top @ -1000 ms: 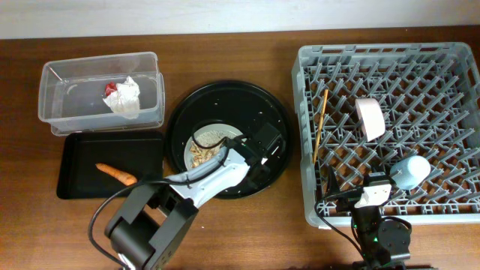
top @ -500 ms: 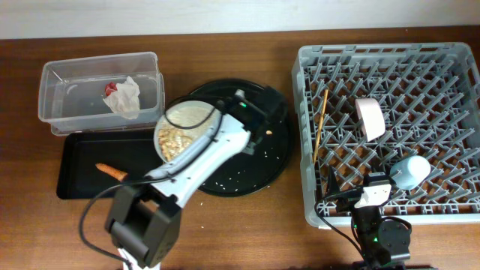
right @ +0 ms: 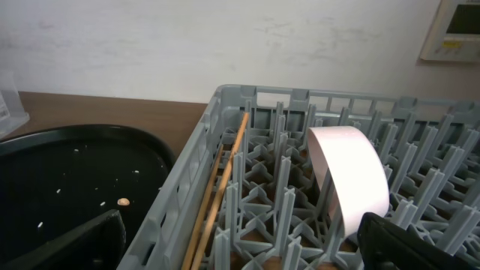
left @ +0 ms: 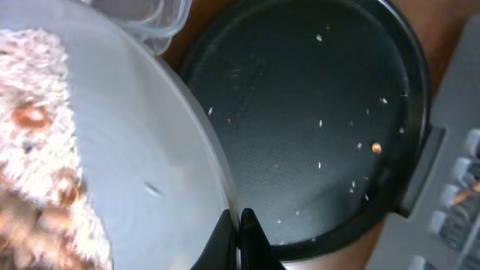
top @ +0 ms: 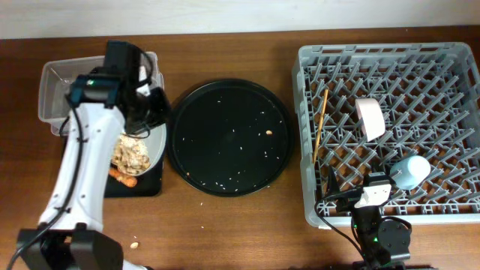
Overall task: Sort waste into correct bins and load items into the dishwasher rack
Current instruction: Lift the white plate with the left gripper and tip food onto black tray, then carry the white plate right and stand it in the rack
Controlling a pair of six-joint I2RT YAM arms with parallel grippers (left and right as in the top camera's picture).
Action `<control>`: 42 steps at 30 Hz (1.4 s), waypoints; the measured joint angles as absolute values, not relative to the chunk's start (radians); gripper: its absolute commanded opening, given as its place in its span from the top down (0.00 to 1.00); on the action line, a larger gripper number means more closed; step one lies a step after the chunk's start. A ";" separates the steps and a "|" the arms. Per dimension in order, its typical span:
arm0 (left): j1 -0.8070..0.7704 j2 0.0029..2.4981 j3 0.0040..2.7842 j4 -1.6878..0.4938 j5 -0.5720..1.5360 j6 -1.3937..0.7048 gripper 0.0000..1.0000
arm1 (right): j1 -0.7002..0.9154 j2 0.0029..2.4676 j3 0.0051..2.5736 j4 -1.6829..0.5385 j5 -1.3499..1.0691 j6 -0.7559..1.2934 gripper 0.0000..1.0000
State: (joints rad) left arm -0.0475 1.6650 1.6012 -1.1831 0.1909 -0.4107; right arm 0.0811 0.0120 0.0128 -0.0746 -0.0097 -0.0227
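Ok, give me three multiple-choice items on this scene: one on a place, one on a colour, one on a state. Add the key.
1. Where is the plate?
A. on the round tray
B. held over the black tray
C. flat on the table

2. What colour is the cup in the rack?
A. light blue
B. red
C. green

3. How is the left gripper?
A. open, holding nothing
B. shut on the plate's rim
C. out of view

Key:
1 B: the overhead view shows it tilted above the black tray, with scraps in it.
2 A: it shows pale blue against the grey rack.
3 B: the left wrist view shows it pinched on the rim.
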 measured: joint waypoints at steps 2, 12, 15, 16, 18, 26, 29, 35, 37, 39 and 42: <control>0.073 1.636 1.521 -1.159 0.303 -0.339 0.99 | 0.081 0.012 0.013 -0.075 -0.010 -0.022 0.02; 0.582 1.462 1.186 -1.035 1.092 0.161 0.99 | 0.081 0.012 0.013 -0.075 -0.009 -0.023 0.02; 0.734 1.461 1.118 -1.179 1.315 0.393 0.99 | 0.081 0.012 0.013 -0.075 -0.009 -0.023 0.02; 0.769 1.460 1.116 -1.237 1.375 0.507 0.99 | 0.081 0.011 0.013 -0.075 -0.010 -0.023 0.02; 0.782 1.455 1.116 -1.299 1.407 0.624 0.99 | 0.081 0.011 0.013 -0.075 -0.010 -0.022 0.02; 0.405 1.437 1.182 -0.994 1.258 0.430 0.99 | 0.081 0.009 0.013 -0.073 -0.010 -0.023 0.01; 0.023 1.446 1.215 -0.365 1.097 -0.015 0.99 | 0.081 0.011 0.013 -0.075 -0.010 -0.023 0.02; -0.479 1.802 1.235 0.728 0.854 -0.857 1.00 | 0.081 0.012 0.013 -0.075 -0.010 -0.023 0.02; -0.518 1.916 1.227 0.932 0.777 -1.059 1.00 | 0.081 0.011 0.013 -0.075 -0.010 -0.023 0.02; -0.554 1.975 1.227 0.967 0.727 -1.193 0.93 | 0.081 0.011 0.013 -0.075 -0.010 -0.023 0.02; -0.575 2.001 1.227 0.950 0.702 -1.277 0.01 | 0.081 0.011 0.013 -0.075 -0.010 -0.023 0.02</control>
State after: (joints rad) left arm -0.5751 2.0010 1.2274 0.9504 0.7017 -1.2770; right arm 0.0811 0.0113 0.0128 -0.0746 -0.0097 -0.0235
